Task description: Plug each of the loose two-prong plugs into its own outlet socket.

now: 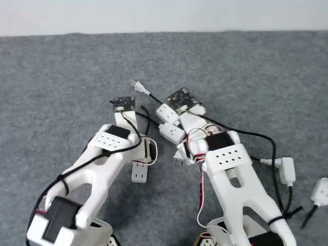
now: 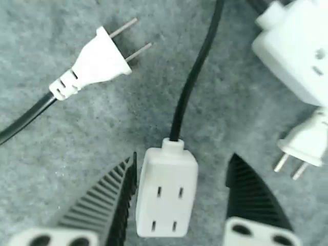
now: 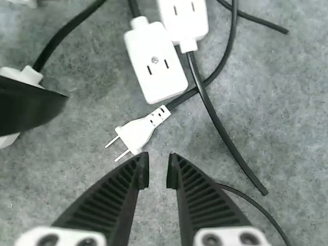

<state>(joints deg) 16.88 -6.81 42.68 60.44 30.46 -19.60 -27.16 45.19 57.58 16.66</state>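
A: Where is the left tool (image 2: 183, 159) now?
B: It is low over the counter (image 2: 61, 154), with the fingers spread wide. A white socket (image 2: 166, 197) lies flat between them. One finger is just beside its edge and the other stands apart. The black cord (image 2: 192, 77) of the socket runs away from the tool.
A: And the plugs?
B: One plug (image 2: 97, 61) lies loose beyond that socket, both prongs bare (its cord is black also). A second plug (image 3: 134, 134) lies just in front of the right tool (image 3: 158, 159), prongs bare too.
A: Is the right tool holding it?
B: No. Its fingers are only a little apart, and nothing is between them.
A: Other sockets?
B: A bigger socket (image 3: 156, 61) lies just beyond the second plug, and a third socket (image 3: 182, 18) is just beside that one.
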